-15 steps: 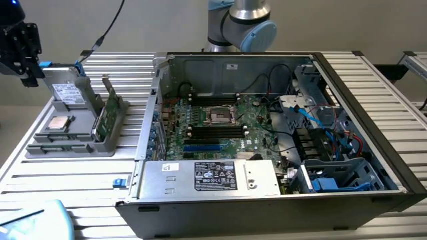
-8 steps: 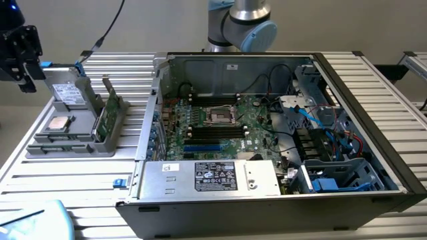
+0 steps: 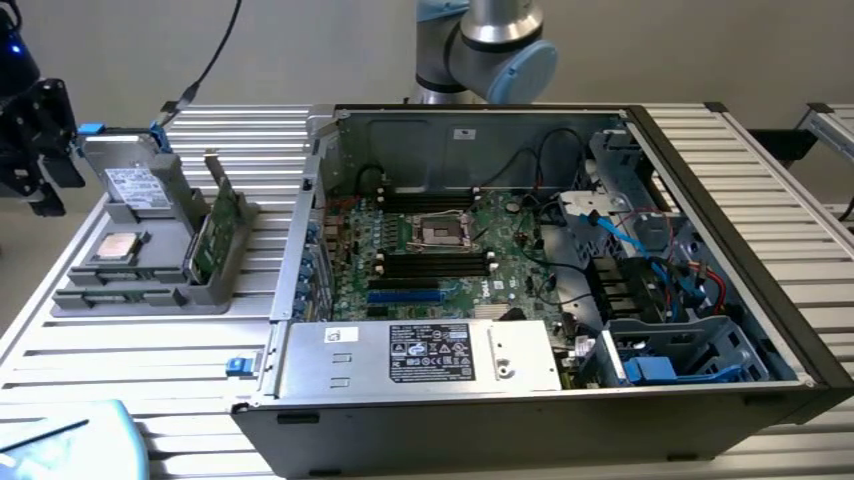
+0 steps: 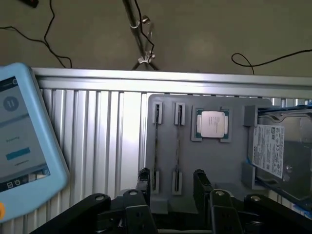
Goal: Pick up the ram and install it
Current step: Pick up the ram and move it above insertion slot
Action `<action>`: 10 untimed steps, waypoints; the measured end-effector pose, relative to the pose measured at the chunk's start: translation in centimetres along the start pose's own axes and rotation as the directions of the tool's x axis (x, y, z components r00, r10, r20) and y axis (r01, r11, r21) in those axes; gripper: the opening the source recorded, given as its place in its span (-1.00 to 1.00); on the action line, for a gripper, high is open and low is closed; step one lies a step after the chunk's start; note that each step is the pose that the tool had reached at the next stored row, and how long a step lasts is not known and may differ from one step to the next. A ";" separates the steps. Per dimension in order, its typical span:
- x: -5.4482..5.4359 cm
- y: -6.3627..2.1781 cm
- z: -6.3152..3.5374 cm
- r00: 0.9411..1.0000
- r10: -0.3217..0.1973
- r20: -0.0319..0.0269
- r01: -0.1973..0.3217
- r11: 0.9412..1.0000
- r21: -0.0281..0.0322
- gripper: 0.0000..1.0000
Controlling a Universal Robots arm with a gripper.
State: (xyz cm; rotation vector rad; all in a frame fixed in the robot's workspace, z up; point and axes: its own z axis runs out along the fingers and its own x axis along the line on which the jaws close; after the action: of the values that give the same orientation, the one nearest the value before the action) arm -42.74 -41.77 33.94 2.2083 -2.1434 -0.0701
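Your gripper [image 4: 171, 181] has its jaws apart; the ram [image 3: 219, 235], on edge in the grey holder [image 3: 127, 298], seems light, stiff, fragile: pinch its upper edge.

Ram [image 3: 216, 235] seemingly green; tray [image 4: 204, 161] grey; processor [image 4: 212, 124] silver; tool [image 4: 171, 179] black.

Open computer case [image 3: 441, 150] on the tabletop [image 3: 147, 365]; power supply [image 3: 427, 355] inside it; grey tray [image 3: 134, 298] beside the case holds a processor [image 3: 120, 246] and hard drive [image 3: 131, 187].
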 end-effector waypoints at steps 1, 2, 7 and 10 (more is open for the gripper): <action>0.2 -0.05 0.14 1.000 0.000 0.003 0.000 1.000 0.000 -0.03; 0.4 -0.18 0.23 1.000 -0.001 0.007 0.000 1.000 0.000 -0.03; 1.0 -0.93 0.68 1.000 -0.002 0.028 0.002 1.000 0.001 -0.03; 1.2 -0.97 1.24 1.000 -0.002 0.028 0.002 1.000 0.001 -0.03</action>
State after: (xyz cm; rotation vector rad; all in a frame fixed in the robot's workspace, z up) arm -41.83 -42.91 32.63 2.2233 -2.1558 -0.1008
